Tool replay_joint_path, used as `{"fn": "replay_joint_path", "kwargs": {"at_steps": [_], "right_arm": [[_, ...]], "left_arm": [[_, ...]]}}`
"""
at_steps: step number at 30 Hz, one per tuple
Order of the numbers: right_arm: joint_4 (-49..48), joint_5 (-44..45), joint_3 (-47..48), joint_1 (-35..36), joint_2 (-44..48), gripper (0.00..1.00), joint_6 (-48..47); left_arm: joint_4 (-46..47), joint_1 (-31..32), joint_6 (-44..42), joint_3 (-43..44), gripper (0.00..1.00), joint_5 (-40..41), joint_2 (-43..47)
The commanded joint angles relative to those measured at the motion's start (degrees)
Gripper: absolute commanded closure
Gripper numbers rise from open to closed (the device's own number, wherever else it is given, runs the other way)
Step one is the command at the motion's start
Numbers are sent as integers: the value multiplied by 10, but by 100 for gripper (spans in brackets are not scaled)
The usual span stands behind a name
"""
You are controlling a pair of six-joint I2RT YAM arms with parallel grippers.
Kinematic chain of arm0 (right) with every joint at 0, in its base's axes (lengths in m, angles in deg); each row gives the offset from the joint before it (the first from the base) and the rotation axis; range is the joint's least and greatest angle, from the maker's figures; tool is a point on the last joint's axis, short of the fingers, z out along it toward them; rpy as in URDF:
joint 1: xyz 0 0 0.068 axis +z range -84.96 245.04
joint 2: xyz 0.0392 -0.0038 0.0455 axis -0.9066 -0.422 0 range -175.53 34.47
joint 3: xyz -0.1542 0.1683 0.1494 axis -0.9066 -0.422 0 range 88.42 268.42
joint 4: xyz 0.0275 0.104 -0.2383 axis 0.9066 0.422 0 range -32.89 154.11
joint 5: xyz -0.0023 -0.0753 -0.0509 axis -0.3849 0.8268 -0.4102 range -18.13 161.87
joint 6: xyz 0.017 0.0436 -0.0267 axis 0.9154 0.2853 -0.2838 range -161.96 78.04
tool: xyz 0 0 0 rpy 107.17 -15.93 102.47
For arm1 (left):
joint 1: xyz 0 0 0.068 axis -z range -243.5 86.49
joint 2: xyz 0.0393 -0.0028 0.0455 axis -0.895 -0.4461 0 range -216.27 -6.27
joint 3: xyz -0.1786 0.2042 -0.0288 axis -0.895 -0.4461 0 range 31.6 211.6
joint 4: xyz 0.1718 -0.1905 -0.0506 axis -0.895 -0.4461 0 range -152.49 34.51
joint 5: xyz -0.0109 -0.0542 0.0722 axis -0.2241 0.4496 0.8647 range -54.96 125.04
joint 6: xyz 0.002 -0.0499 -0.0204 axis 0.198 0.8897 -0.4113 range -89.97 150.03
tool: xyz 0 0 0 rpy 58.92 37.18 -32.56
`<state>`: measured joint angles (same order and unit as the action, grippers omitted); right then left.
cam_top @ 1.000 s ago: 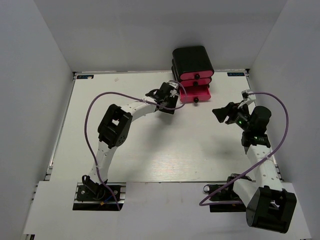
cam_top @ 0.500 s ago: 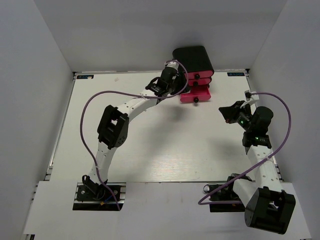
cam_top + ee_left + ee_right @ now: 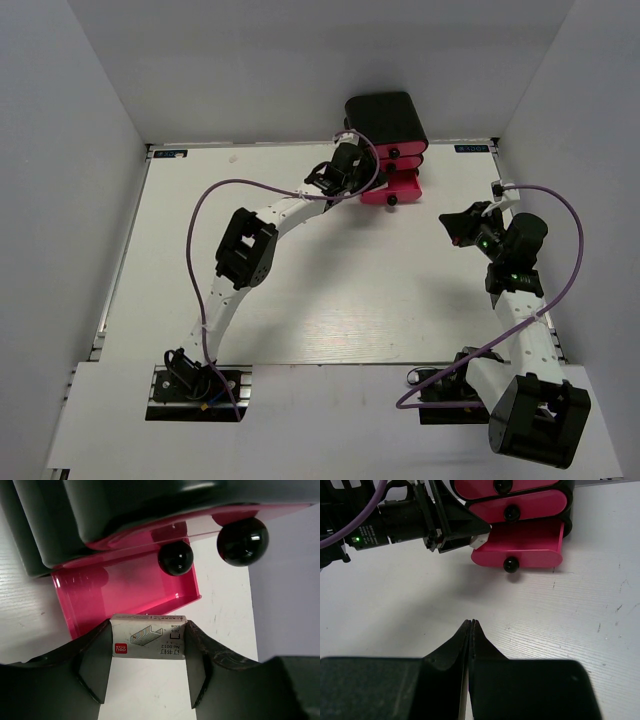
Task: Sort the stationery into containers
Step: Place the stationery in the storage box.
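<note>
A small white staples box (image 3: 147, 636), the stationery in view, is pinched between my left gripper's (image 3: 148, 630) fingers. It hangs at the near rim of the open pink-red bottom drawer (image 3: 125, 587). From above, the left gripper (image 3: 352, 172) is at the left side of the glossy black case (image 3: 385, 118), beside the pulled-out drawer (image 3: 392, 190). The two upper drawers (image 3: 520, 504) are pushed in. My right gripper (image 3: 471, 625) is shut on nothing, high over the table to the right (image 3: 455, 228), pointing at the drawers. Pens and markers are out of view.
The case stands against the back wall, at the table's (image 3: 330, 290) far edge. White enclosure walls rise on the left, back and right. Purple cables (image 3: 200, 240) loop beside both arms. Round black knobs (image 3: 242, 541) stick out from the drawer fronts.
My left gripper has swung from the table left of the drawers to the open bottom drawer, carrying the staples box. My right gripper has gone from open to shut and shifted slightly right.
</note>
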<state>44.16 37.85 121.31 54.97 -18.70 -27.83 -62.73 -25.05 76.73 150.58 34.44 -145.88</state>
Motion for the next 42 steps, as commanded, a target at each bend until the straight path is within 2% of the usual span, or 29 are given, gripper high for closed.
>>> {"fn": "replay_joint_path", "kwargs": {"at_steps": [1,4,9,10,13,15,16,26,32,34,35,42], "right_arm": [[-4,5,11,-3,12,100,-2],[-4,6,11,-4,13,100,-2],[-5,7,10,-6,14,100,-2],[-6,5,10,-6,15,100,-3],[-8,1,8,-7,15,100,-2],[-10,-3,7,-7,16,100,-3],[-10,-7,6,-7,16,100,-4],[-25,-33,-5,-16,18,100,-1],[-45,-54,-19,-22,18,100,7],[-45,-57,-20,-26,19,100,7],[-48,-58,-21,-29,19,100,7],[-55,-65,-26,-32,16,100,9]], "left_arm": [[43,0,9,28,92,18,21],[50,0,9,28,91,24,8],[57,0,14,28,80,29,-3],[57,0,14,28,72,29,-3],[57,0,19,28,57,29,-3],[57,0,19,28,56,29,-3],[57,0,19,28,51,29,-3],[57,0,19,27,31,29,29],[45,-7,20,27,31,34,35],[38,-7,25,27,30,34,29],[38,-7,25,27,26,34,29],[38,-7,20,15,26,39,42]]}}
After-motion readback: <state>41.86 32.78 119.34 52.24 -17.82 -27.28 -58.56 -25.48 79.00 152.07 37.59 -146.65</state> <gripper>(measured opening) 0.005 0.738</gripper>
